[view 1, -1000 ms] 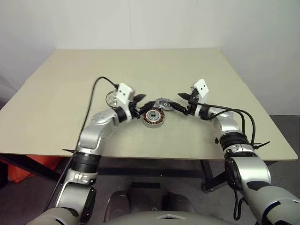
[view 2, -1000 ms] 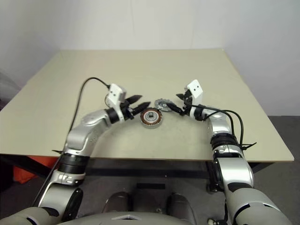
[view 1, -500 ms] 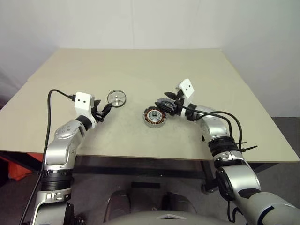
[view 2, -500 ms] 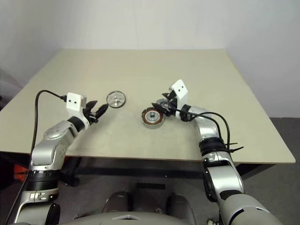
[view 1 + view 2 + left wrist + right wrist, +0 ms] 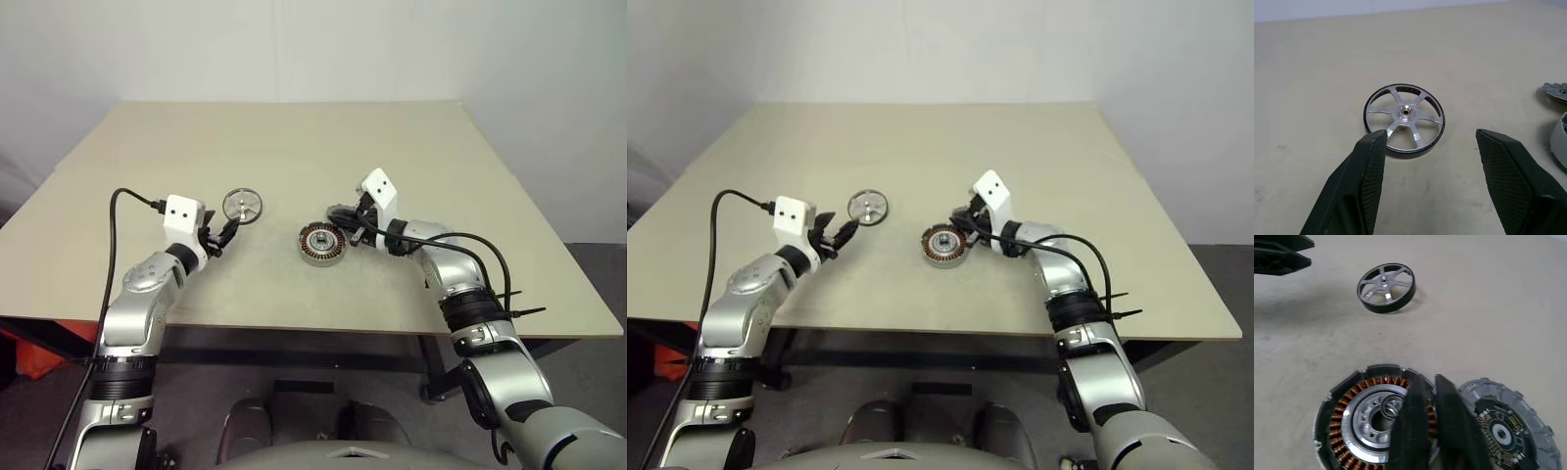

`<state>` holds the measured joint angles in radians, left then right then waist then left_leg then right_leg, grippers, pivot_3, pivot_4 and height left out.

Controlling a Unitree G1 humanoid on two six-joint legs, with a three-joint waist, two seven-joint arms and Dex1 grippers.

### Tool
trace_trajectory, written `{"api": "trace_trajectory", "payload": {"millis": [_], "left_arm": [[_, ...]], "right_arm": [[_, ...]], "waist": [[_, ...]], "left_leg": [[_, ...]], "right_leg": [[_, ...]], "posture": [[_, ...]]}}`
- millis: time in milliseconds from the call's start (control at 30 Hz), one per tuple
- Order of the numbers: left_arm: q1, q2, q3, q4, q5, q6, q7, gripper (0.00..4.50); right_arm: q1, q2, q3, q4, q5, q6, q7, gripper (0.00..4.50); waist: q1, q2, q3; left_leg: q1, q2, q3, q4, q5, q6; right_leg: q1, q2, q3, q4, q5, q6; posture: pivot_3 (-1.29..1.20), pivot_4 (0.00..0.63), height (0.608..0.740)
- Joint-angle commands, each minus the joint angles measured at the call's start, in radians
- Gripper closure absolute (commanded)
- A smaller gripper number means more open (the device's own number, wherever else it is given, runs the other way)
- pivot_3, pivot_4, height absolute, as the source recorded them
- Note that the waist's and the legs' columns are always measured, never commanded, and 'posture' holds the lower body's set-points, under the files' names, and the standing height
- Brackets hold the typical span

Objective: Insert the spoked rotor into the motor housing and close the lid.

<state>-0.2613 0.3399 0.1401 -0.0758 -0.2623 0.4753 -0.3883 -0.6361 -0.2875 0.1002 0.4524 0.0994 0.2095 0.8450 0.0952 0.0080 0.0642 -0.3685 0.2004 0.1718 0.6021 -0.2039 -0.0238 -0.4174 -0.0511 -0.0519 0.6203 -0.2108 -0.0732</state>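
The spoked rotor (image 5: 242,204) lies flat on the table, a shiny silver wheel in a dark rim. My left gripper (image 5: 1431,139) is open just short of it, low over the table, the rotor (image 5: 1404,119) lying ahead of its fingers. The motor housing (image 5: 321,244) with copper windings sits at mid table. Just right of it lies the lid (image 5: 1503,431), grey and notched, partly hidden. My right gripper (image 5: 1431,382) is shut with nothing between its fingers, its tips over the housing's (image 5: 1371,416) right edge, next to the lid.
A thin small ring (image 5: 1391,406) rests in the housing's silver centre. The beige table (image 5: 294,137) stretches bare to the back and sides. Its front edge (image 5: 294,328) runs close below both arms. A black cable trails from each wrist.
My left arm has swung left, away from the housing, and now faces the rotor. The right gripper moved left to the housing's edge and shut its fingers.
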Motion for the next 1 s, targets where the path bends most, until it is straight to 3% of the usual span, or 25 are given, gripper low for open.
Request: {"api": "trace_trajectory", "payload": {"millis": [33,433,1000], "left_arm": [[-0.009,0.003,-0.001,-0.024,0.003,-0.025,0.002,1.45],[0.002,0.005,-0.013,-0.028,0.011,-0.025,0.009,1.45],[0.014,0.002,-0.021,-0.033,0.012,-0.027,0.010,1.45]], "right_arm": [[-0.023,0.021,0.022,-0.026,0.002,0.008,-0.003,4.48],[-0.135,0.118,0.074,0.193,-0.045,-0.086,-0.022,4.48],[-0.199,0.067,0.040,0.353,-0.066,-0.198,-0.025,4.48]], "waist": [[0.000,0.000,0.000],[-0.003,0.000,0.000],[-0.002,0.000,0.000]], "left_leg": [[0.000,0.000,0.000,0.000,0.000,0.000],[0.000,0.000,0.000,0.000,0.001,-0.002],[0.000,0.000,-0.001,0.000,0.002,-0.003]], "right_leg": [[0.000,0.000,0.000,0.000,0.000,0.000],[0.000,0.000,0.000,0.001,0.000,0.000],[0.000,0.000,0.000,0.002,0.000,0.000]], "posture": [[0.00,0.000,0.740],[0.00,0.000,0.740],[0.00,0.000,0.740]]}}
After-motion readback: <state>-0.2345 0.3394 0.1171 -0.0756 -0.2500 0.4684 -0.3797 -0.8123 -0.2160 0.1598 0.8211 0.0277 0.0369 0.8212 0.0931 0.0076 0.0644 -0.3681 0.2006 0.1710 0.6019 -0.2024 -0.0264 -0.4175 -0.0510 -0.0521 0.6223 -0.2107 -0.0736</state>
